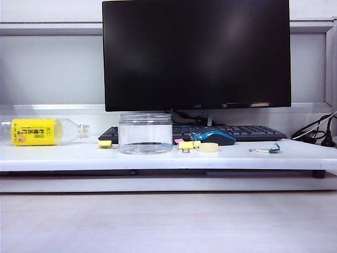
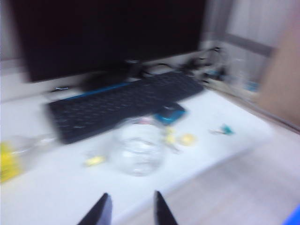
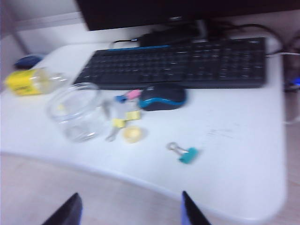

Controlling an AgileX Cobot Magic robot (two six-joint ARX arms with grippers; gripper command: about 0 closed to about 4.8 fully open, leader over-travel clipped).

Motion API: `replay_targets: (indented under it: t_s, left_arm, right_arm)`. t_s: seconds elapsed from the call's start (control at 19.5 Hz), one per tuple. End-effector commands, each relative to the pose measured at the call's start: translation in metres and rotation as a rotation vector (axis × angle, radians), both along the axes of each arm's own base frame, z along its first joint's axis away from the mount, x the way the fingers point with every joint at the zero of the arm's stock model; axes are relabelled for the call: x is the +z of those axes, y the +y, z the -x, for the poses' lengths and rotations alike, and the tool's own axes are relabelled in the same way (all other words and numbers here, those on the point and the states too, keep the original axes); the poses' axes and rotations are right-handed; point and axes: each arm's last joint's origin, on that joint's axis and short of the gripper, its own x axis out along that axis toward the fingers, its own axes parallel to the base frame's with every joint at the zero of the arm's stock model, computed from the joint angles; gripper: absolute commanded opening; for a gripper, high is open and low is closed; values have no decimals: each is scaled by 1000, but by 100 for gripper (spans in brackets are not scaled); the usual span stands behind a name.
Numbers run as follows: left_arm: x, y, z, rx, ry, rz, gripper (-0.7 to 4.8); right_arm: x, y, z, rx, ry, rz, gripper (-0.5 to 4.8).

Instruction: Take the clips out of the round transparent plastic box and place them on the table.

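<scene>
Bare front edge of the tabletop (image 1: 63, 157) lies nearest in the exterior view; no arm shows there. Box (image 1: 145, 133) stands upright at centre-left of the tabletop, mouth up, looks empty. One yellow clip (image 1: 105, 143) lies just beside the box at its 9 o'clock. More yellow clips (image 1: 188, 145) lie at its 3 o'clock, in front of the mouse (image 1: 212, 137). Cream disc (image 1: 208, 147) just beside them. Teal clip (image 1: 273, 149) well apart, further toward 3 o'clock. Bottle (image 1: 42, 132) on its side at far 9 o'clock. Keyboard (image 1: 231, 132) and monitor (image 1: 196, 52) behind, 12 o'clock.

Left hand (image 2: 130, 212): seen from its wrist view, off the tabletop's front edge, fingers partly apart, nothing between them; box lies ahead. View blurred.

Right hand (image 3: 129, 212): also off the front edge, fingers spread wide, empty; teal clip ahead of it.
</scene>
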Motion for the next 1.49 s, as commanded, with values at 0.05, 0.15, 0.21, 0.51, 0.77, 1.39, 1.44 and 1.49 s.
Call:
replay_targets:
  t_s: [0.05, 0.15, 0.21, 0.51, 0.77, 1.39, 1.44, 1.49]
  left_arm:
    - [-20, -6, -13, -26, -60, 25, 125]
    - [-39, -8, -21, 4, -69, 18, 125]
    - [-45, -9, -23, 21, -72, 15, 125]
    - [-90, -10, -33, 97, -25, -39, 119]
    - [-99, -8, -35, 176, 3, -50, -6]
    - [-127, -9, -37, 195, 21, -72, -6]
    - [-129, -9, -37, 195, 22, -72, -6]
    - [-131, -9, -37, 195, 21, -72, -6]
  right_arm:
    - [0, -1, -4, -46, -46, -7, 188]
    - [-3, 0, -8, -45, -90, -17, 174]
    - [-6, 1, -10, -45, -107, -22, 168]
    - [-32, 3, -20, -45, -105, -20, 93]
    - [-59, 3, -24, -51, -28, -26, -3]
    - [-96, 4, -30, -70, -17, -13, -3]
    - [-101, 4, -30, -70, -18, -13, -3]
    - [-104, 4, -30, -70, -17, -13, -3]
